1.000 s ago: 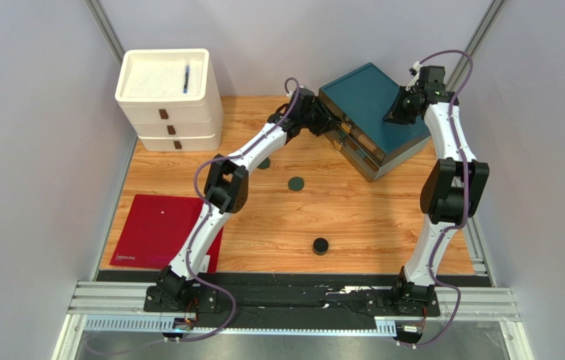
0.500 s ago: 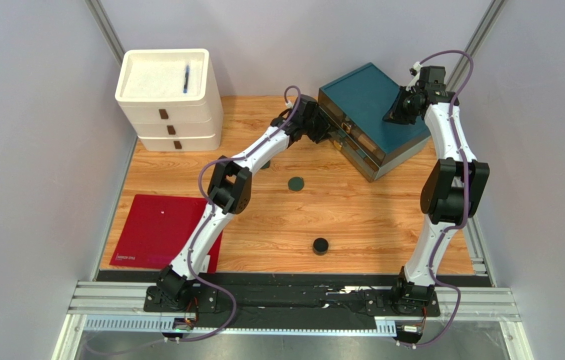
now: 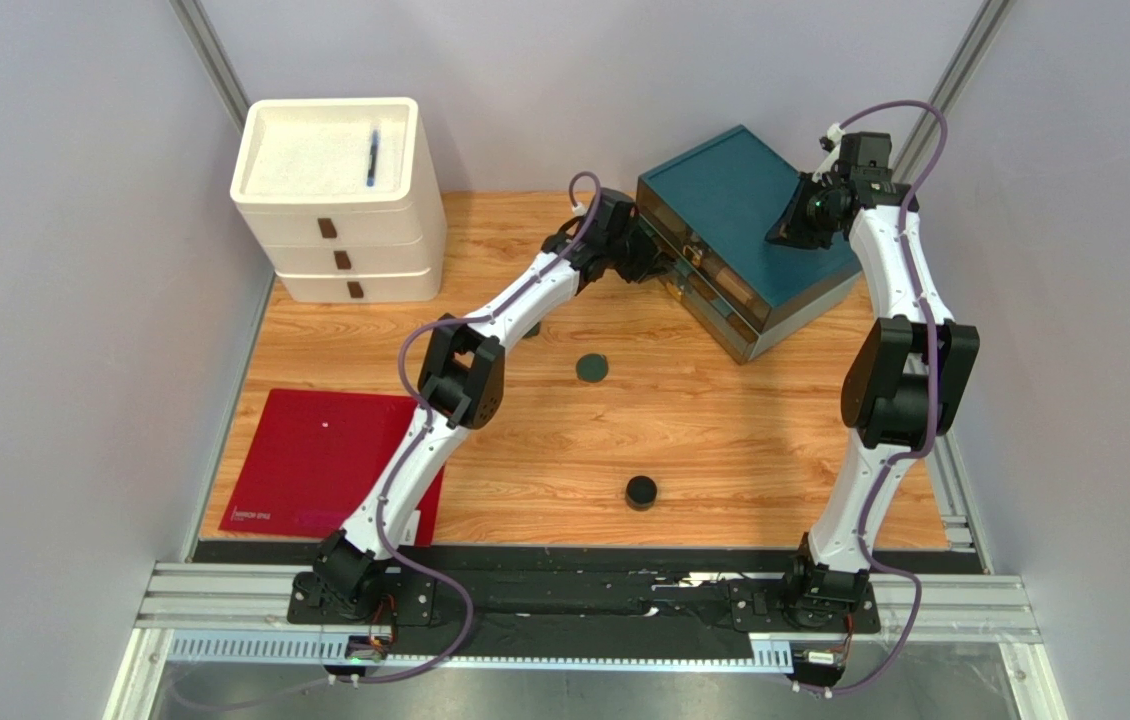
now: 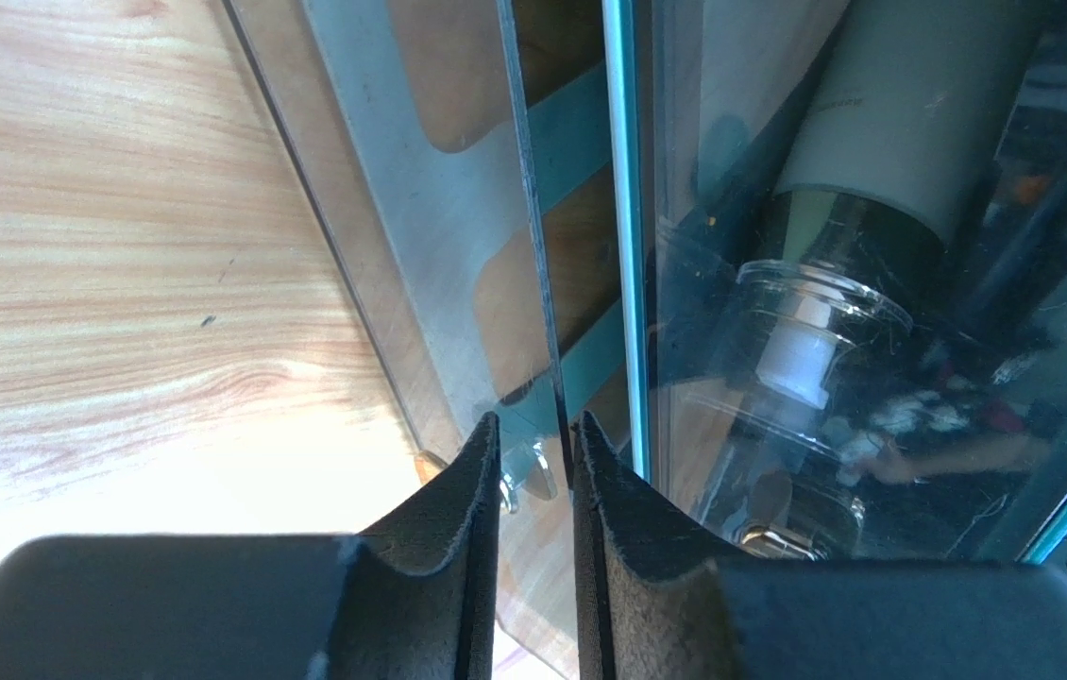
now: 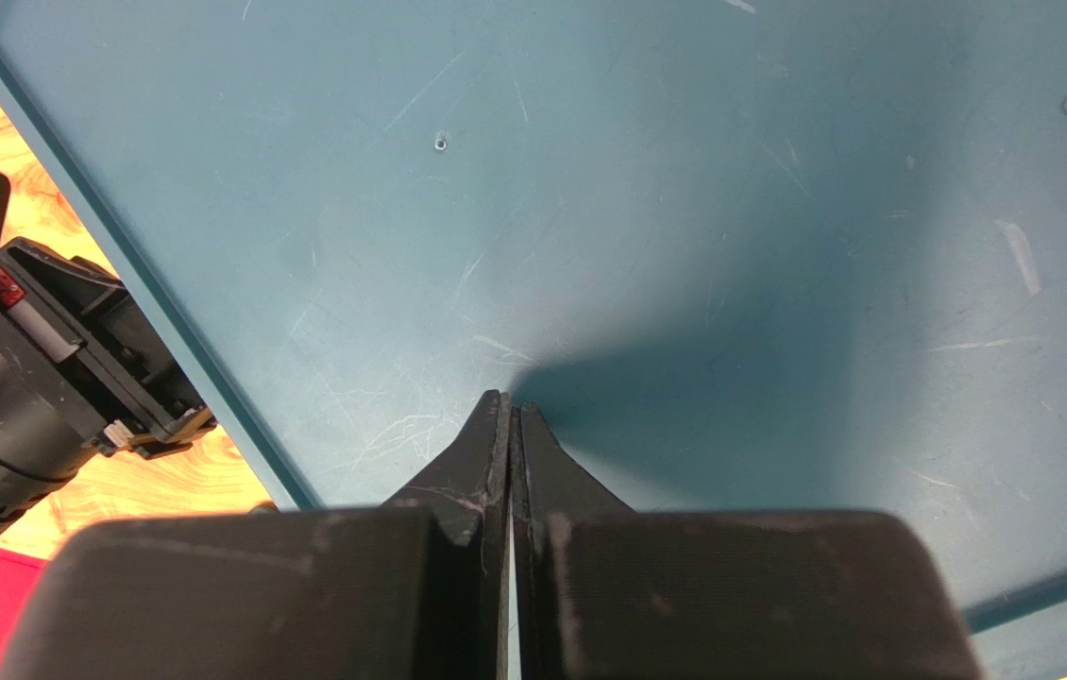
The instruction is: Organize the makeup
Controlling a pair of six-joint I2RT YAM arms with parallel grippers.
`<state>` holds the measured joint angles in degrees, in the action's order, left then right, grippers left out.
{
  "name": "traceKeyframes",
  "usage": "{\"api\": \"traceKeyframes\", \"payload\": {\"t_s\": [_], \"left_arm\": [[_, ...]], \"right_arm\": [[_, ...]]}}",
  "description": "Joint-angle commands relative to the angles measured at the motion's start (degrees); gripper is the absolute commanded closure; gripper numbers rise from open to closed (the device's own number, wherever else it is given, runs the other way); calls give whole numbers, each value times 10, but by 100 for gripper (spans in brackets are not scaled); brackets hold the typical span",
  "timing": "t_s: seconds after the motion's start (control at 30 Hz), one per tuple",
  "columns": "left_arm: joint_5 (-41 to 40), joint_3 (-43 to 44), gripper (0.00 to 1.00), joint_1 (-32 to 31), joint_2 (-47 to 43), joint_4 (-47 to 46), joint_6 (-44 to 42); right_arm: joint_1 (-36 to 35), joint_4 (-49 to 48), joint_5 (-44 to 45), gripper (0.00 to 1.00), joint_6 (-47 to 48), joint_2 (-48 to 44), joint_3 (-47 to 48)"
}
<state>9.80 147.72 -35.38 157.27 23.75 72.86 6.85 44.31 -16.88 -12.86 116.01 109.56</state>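
My left gripper (image 3: 657,255) is at the front of the teal drawer box (image 3: 749,210). In the left wrist view its fingers (image 4: 537,425) are closing on the top edge of a clear drawer front. Behind the front above it lie a beige bottle (image 4: 908,99) and a clear bottle (image 4: 809,326). My right gripper (image 3: 789,228) is shut and empty, its tips (image 5: 512,404) resting on the box's teal top (image 5: 724,184). A dark-green disc (image 3: 592,366) and a black round jar (image 3: 642,491) lie on the table. A second disc (image 3: 529,329) shows partly under my left arm.
A white three-drawer unit (image 3: 338,225) stands at the back left with a blue pen (image 3: 373,155) in its top tray. A red mat (image 3: 319,458) lies at the front left. Grey walls close in both sides.
My left gripper has moved a little down at the box front. The right arm has not moved.
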Motion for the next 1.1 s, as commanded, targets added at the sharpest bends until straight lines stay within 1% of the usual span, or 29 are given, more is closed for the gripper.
{"api": "traceKeyframes", "payload": {"t_s": [0.0,0.23,0.37,0.47,0.5,0.6,0.67,0.77,0.83,0.9,0.97,1.07], "left_arm": [[13,-12,78,4,-1,73,-38],[36,-87,76,22,-30,111,-69],[36,-94,76,34,-40,144,-91],[29,-138,76,41,-72,141,-111],[28,-167,76,47,-82,137,-113],[15,-219,76,55,-132,138,-132],[11,-248,76,57,-151,130,-148],[11,-314,78,56,-187,108,-147],[9,-328,78,56,-205,109,-151],[14,-348,77,56,-220,83,-164],[21,-356,75,56,-230,48,-179],[36,-336,71,56,-247,24,-206]], "right_arm": [[9,98,62,100,19,42,-38],[9,99,62,100,20,40,-39],[9,99,62,100,19,39,-39],[9,99,63,100,19,37,-39],[9,99,63,100,19,38,-40],[9,98,62,100,18,38,-40],[9,97,62,100,17,37,-40],[8,97,60,100,14,40,-41],[7,97,60,100,16,41,-42],[7,97,62,100,18,39,-44],[7,96,60,100,17,39,-44],[8,96,62,99,19,36,-44]]}}
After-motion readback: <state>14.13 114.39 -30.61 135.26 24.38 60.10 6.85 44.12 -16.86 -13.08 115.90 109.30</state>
